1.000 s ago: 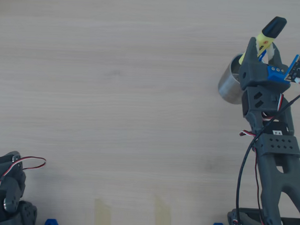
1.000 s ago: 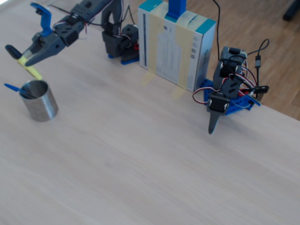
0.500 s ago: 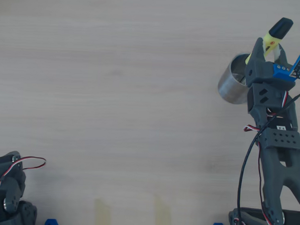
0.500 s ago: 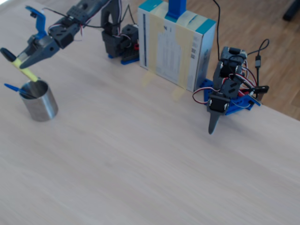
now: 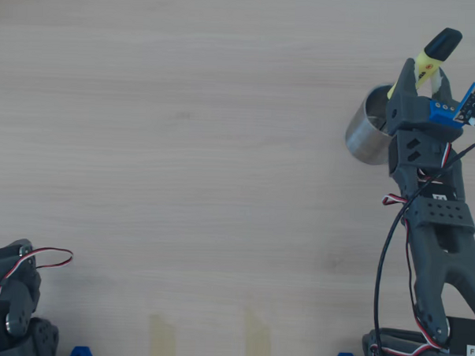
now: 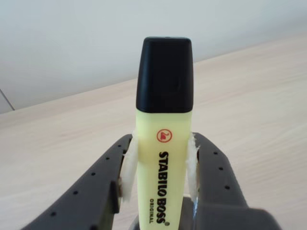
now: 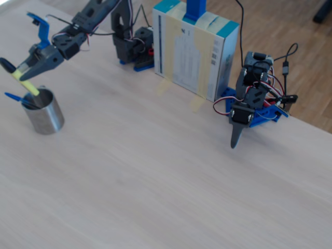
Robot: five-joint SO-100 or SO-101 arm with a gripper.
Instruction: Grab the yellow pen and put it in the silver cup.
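overhead view: we see the arm (image 5: 433, 257) reaching from its base at the near right edge toward the far right of the table (image 5: 184, 144), its links nearly in one line. the fingers (image 5: 416, 75) are closed on the yellow pen (image 5: 425, 63), which slants up and to the right, black cap outermost, past the fingertips. the silver cup (image 5: 368, 135) stands on the table just left of the wrist; the pen's lower end lies over the cup's far-right rim, partly hidden by the fingers.

wrist view: we see the yellow pen (image 6: 162, 158) upright in the middle of the picture, black cap on top, black lettering running along its body. the two dark fingers (image 6: 96, 191) press it from the left and the right through pale pads, so the grip is on the body below the cap. whether the dark, blurred shape at the bottom edge is the cup, we cannot tell.

fixed view: we see the arm (image 7: 83, 26) stretched out from the far side and sloping down to the left, with the yellow pen (image 7: 21, 78) held tilted, cap up and to the left, lower end at the mouth of the silver cup (image 7: 44, 111). a blue pen (image 7: 14, 98) leans out of the cup to the left. a second arm (image 7: 251, 101) sits folded at the right, beside a box (image 7: 194, 49).
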